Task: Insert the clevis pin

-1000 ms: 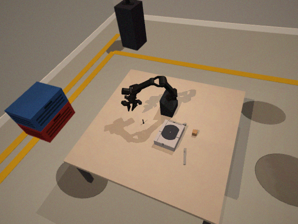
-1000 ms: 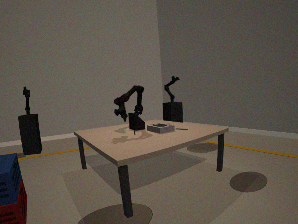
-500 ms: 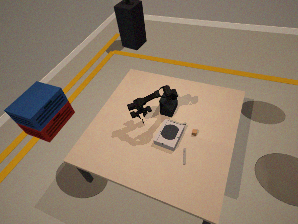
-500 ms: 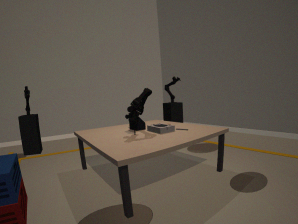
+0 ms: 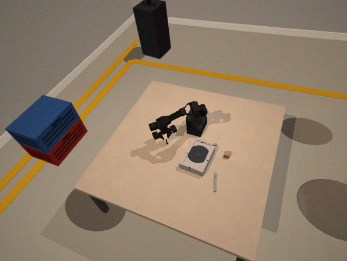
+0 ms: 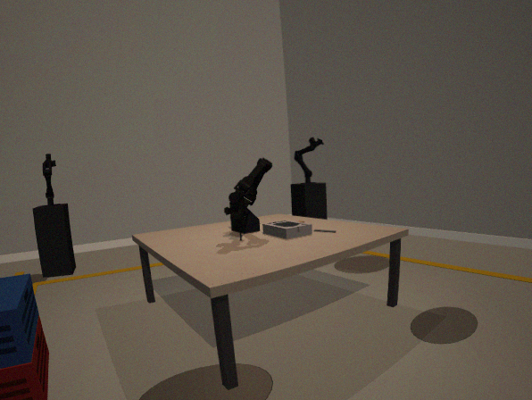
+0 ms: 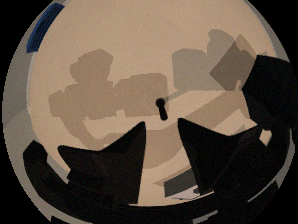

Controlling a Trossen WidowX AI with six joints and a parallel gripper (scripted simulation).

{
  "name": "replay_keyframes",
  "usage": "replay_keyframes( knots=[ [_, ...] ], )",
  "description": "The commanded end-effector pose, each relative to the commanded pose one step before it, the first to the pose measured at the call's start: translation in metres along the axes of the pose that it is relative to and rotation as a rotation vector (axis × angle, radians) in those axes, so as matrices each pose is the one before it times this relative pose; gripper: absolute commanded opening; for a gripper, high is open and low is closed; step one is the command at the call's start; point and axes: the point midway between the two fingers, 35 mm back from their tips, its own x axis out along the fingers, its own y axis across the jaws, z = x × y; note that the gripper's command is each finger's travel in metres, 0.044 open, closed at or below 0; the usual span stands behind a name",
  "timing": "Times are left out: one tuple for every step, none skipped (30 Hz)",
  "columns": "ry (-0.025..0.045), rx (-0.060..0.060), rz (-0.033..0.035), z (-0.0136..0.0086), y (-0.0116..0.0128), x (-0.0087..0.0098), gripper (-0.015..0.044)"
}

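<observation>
The steel pin (image 5: 167,142) (image 6: 241,237) (image 7: 162,111) looks dark and stands upright on its head on the table, to the left of the tray. My gripper (image 5: 165,138) (image 7: 161,124) is partly open and empty. In the wrist view the pin shows just beyond the gap between its fingertips; the exact height gap cannot be told. The rimmed tray (image 5: 184,168) (image 6: 273,230) (image 7: 180,187) stands beside the arm's base. The dark disc (image 5: 194,156) (image 6: 287,224) lies flat inside it, with a small light spot at its middle. The tray's pin hole cannot be made out.
An orange block (image 5: 226,154) lies to the right of the tray. A thin grey bar (image 5: 215,184) (image 6: 325,231) lies near the tray's front right corner. A small grey piece (image 5: 215,144) is at its back right corner. Blue and red crates (image 5: 41,116) are off the table.
</observation>
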Motion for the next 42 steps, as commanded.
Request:
replay_keyframes(
  knots=[
    [0.00293,0.0115,-0.01221,0.00219,-0.00277,0.00964,0.016],
    [0.00007,0.0,-0.00006,0.00011,-0.00007,0.00167,0.016],
    [0.00007,0.0,-0.00006,0.00011,-0.00007,0.00167,0.016],
    [0.00007,0.0,-0.00006,0.00011,-0.00007,0.00167,0.016],
    [0.00007,0.0,-0.00006,0.00011,-0.00007,0.00168,0.016],
    [0.00007,0.0,-0.00006,0.00012,-0.00008,0.00168,0.016],
    [0.00008,0.0,-0.00007,0.00012,-0.00009,0.00167,0.016],
    [0.00008,0.0,-0.00008,0.00012,-0.0001,0.00167,0.016],
    [0.00007,0.0,-0.00007,0.0001,-0.00009,0.00137,0.016],
    [0.00004,0.0,-0.00004,0.00006,-0.00006,0.00083,0.016],
    [0.00001,0.0,-0.00001,0.00002,-0.00002,0.00028,0.016],
    [0.0,0.0,0.0,0.0,0.0,0.0,0.016],
    [0.0,0.0,0.0,0.0,0.0,0.0,0.016],
    [0.0,0.0,0.0,0.0,0.0,0.0,0.016],
    [0.0,0.0,0.0,0.0,0.0,0.0,0.016],
    [0.0,0.0,0.0,0.0,0.0,0.0,0.016],
    [0.0,0.0,0.0,0.0,0.0,0.0,0.016],
    [0.0,0.0,0.0,0.0,0.0,0.0,0.0134],
    [0.0,0.0,0.0,0.0,0.0,0.0,0.0107],
    [0.0,0.0,0.0,0.0,0.0,0.0,0.0081],
    [0.0,0.0,0.0,0.0,0.0,0.0,0.0055],
    [0.0,0.0,0.0,0.0,0.0,0.0,0.0029],
    [0.0,0.0,0.0,0.0,0.0,0.0,0.0022],
    [0.0,0.0,0.0,0.0,0.0,0.0,0.0015],
    [0.0,0.0,0.0,0.0,0.0,0.0,0.0009],
    [0.0,0.0,0.0,0.0,0.0,0.0,0.0002],
    [0.0,0.0,0.0,0.0,0.0,0.0,0.0],
    [0.0,0.0,0.0,0.0,0.0,0.0,0.0],
    [0.0,0.0,0.0,0.0,0.0,0.0,0.0],
    [0.0,0.0,0.0,0.0,0.0,0.0,0.0],
    [0.0,0.0,0.0,0.0,0.0,0.0,0.0],
    [0.0,0.0,0.0,0.0,0.0,0.0,0.0],
    [0.0,0.0,0.0,0.0,0.0,0.0,0.0],
    [0.0,0.0,0.0,0.0,0.0,0.0,0.0],
    [-0.00005,0.0,0.00005,-0.00001,0.00008,-0.00102,0.0],
    [-0.0001,0.0,0.0001,-0.00001,0.0001,-0.00182,0.0],
    [-0.00017,0.0,0.00016,-0.00001,0.00016,-0.00302,0.0],
    [-0.00016,0.0,0.00014,0.0,0.00013,-0.00314,0.0],
    [-0.00015,0.0,0.00012,0.00001,0.00011,-0.00347,0.0],
    [-0.00011,0.0,0.00007,0.00001,0.00005,-0.00279,0.0],
    [-0.00004,0.0,0.00002,0.00001,0.00001,-0.00101,0.0],
    [0.0,0.0,0.0,0.0,0.0,0.0,0.0]
  ],
)
